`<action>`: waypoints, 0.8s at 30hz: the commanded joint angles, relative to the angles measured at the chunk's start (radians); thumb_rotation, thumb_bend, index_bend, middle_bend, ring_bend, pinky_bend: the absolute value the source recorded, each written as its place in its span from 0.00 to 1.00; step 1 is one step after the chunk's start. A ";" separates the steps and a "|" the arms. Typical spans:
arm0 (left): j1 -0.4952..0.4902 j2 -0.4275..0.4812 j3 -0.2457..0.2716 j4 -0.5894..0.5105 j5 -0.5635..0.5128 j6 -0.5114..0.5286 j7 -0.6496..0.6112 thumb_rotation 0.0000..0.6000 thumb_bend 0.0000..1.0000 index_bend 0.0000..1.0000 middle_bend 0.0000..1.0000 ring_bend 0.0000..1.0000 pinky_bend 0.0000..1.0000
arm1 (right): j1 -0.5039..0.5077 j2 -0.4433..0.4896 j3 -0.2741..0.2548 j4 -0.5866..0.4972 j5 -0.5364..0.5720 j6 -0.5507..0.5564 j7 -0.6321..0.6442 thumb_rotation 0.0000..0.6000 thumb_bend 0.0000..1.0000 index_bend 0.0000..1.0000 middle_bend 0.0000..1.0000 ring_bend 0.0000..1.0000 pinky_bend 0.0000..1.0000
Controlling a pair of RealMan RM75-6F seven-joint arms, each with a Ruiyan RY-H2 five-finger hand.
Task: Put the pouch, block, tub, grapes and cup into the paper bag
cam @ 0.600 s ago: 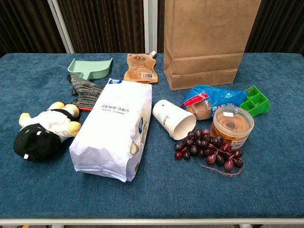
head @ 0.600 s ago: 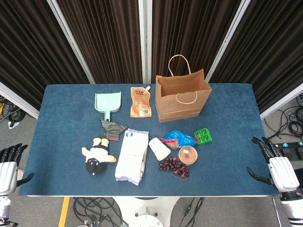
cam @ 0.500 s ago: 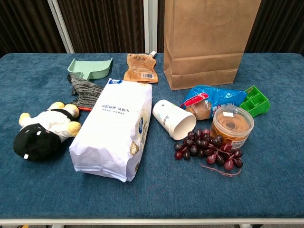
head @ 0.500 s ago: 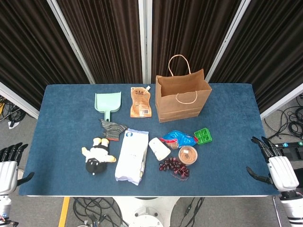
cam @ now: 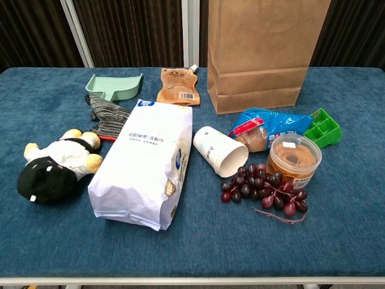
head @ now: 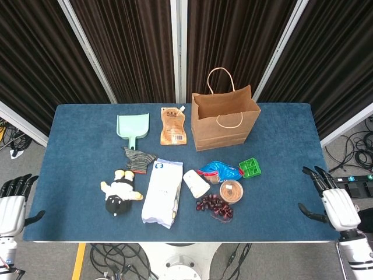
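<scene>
My left hand off tabletop corner, fingers apart, empty. On cloth: scoop, glove, plush toy, big white bag. Pouch flat beside paper bag, which stands upright. Cup on side, grapes touching tub, green block near blue packet. My right hand off right edge, fingers spread, empty.

A mint-green dustpan lies in the upper left of the table. Just below it sits a striped grey glove, then a plush toy on its back. Beside them lies a big white bag, lengthwise toward the front edge.
</scene>
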State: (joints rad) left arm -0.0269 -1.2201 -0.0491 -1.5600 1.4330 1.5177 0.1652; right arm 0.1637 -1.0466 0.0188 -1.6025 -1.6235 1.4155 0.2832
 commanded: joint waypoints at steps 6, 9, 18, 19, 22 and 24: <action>-0.003 -0.008 0.000 0.010 -0.012 -0.014 -0.007 1.00 0.03 0.22 0.24 0.16 0.15 | 0.208 0.015 0.076 -0.056 0.087 -0.304 -0.105 1.00 0.09 0.00 0.14 0.00 0.13; -0.005 -0.010 -0.002 0.015 -0.021 -0.023 -0.011 1.00 0.03 0.22 0.24 0.16 0.15 | 0.311 -0.009 0.113 -0.039 0.134 -0.448 -0.086 1.00 0.13 0.00 0.14 0.00 0.13; -0.014 -0.019 -0.005 0.035 -0.045 -0.055 -0.028 1.00 0.03 0.22 0.24 0.16 0.15 | 0.551 -0.148 0.165 0.085 0.293 -0.787 -0.124 1.00 0.17 0.00 0.16 0.00 0.14; -0.014 -0.021 -0.005 0.038 -0.049 -0.060 -0.031 1.00 0.03 0.22 0.24 0.16 0.15 | 0.570 -0.166 0.166 0.098 0.308 -0.814 -0.125 1.00 0.17 0.00 0.16 0.00 0.14; -0.016 -0.026 -0.004 0.048 -0.056 -0.069 -0.037 1.00 0.03 0.22 0.24 0.16 0.15 | 0.608 -0.204 0.165 0.129 0.334 -0.868 -0.113 1.00 0.17 0.00 0.16 0.00 0.14; -0.018 -0.028 -0.004 0.053 -0.059 -0.075 -0.040 1.00 0.03 0.22 0.24 0.16 0.15 | 0.628 -0.224 0.164 0.151 0.343 -0.892 -0.109 1.00 0.17 0.00 0.16 0.00 0.14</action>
State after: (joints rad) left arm -0.0441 -1.2470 -0.0536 -1.5072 1.3748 1.4436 0.1259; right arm 0.7744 -1.2506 0.1788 -1.4712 -1.2943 0.5441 0.1716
